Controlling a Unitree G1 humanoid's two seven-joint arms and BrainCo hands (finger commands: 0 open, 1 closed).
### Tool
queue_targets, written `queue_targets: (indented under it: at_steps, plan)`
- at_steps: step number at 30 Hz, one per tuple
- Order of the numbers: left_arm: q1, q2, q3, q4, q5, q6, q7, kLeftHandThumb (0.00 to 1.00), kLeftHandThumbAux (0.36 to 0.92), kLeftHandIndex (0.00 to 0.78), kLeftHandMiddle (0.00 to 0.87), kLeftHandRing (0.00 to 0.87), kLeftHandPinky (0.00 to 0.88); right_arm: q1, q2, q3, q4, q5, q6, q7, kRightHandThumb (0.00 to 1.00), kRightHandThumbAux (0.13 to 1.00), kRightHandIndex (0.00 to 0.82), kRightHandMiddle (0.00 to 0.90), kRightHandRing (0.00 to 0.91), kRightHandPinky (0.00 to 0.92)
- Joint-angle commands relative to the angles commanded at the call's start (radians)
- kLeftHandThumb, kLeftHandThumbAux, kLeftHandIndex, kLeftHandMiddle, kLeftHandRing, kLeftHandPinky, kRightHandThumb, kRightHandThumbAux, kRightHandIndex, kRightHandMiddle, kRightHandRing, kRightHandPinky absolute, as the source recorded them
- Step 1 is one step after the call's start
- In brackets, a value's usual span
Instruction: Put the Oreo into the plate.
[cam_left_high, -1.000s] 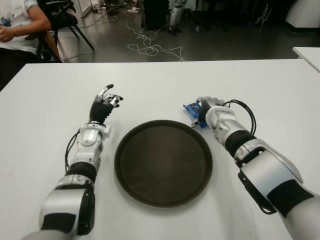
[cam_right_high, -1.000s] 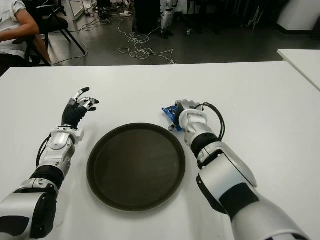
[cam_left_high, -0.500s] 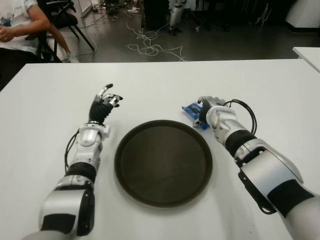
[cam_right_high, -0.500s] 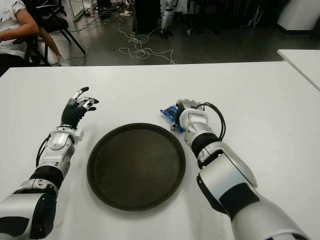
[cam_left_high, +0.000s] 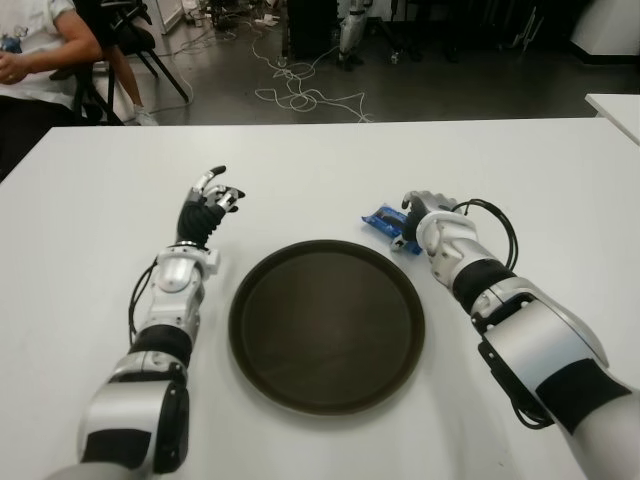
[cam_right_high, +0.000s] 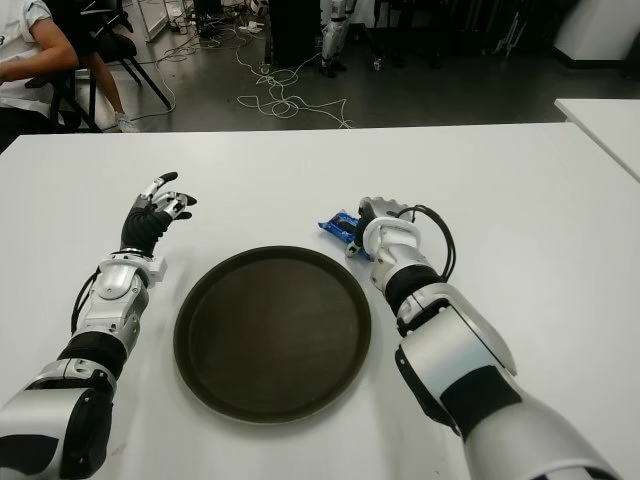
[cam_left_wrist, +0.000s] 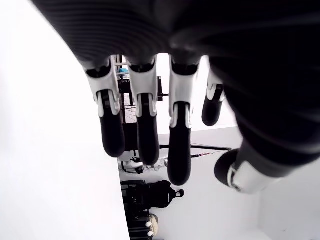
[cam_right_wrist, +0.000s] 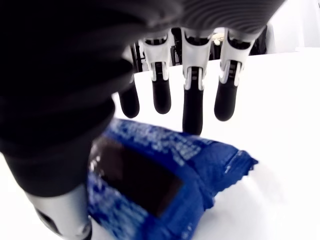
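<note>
Eye views: the round dark plate (cam_left_high: 326, 325) sits on the white table (cam_left_high: 320, 165) with nothing in it. The blue Oreo pack (cam_left_high: 385, 218) lies on the table just beyond the plate's far right rim, outside it. The right hand (cam_left_high: 420, 212) is over the pack's right end. The left hand (cam_left_high: 207, 204) is raised left of the plate's far rim, with bare table all round. A seated person (cam_left_high: 40, 45) is past the table's far left corner.

Left wrist view: the fingers (cam_left_wrist: 142, 127) hang loosely apart, holding nothing.

Right wrist view: the fingers (cam_right_wrist: 192, 107) are spread above the pack (cam_right_wrist: 165, 185), the thumb beside it, not clamped.
</note>
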Motion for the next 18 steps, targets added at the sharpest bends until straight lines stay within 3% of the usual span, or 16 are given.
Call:
queue_targets:
  at_steps: [5, 13, 18]
  plan:
    - [0.0, 0.0, -0.001, -0.003, 0.0, 0.003, -0.001, 0.936, 0.629, 0.155, 0.463, 0.293, 0.333, -0.003, -0.004, 0.003, -0.001, -0.001, -0.005, 0.008, 0.0, 0.805, 0.329, 0.33, 0.341, 0.357]
    - [0.003, 0.0, -0.002, -0.01, -0.003, 0.009, -0.005, 0.935, 0.629, 0.169, 0.463, 0.293, 0.331, -0.006, -0.004, 0.0, -0.003, 0.006, 0.001, 0.011, 0.0, 0.826, 0.346, 0.351, 0.365, 0.389]
    - [0.005, 0.0, -0.001, -0.013, -0.004, 0.01, -0.007, 0.935, 0.629, 0.173, 0.463, 0.299, 0.33, 0.001, -0.009, 0.001, -0.006, 0.007, -0.008, -0.009, 0.014, 0.854, 0.399, 0.425, 0.436, 0.486]
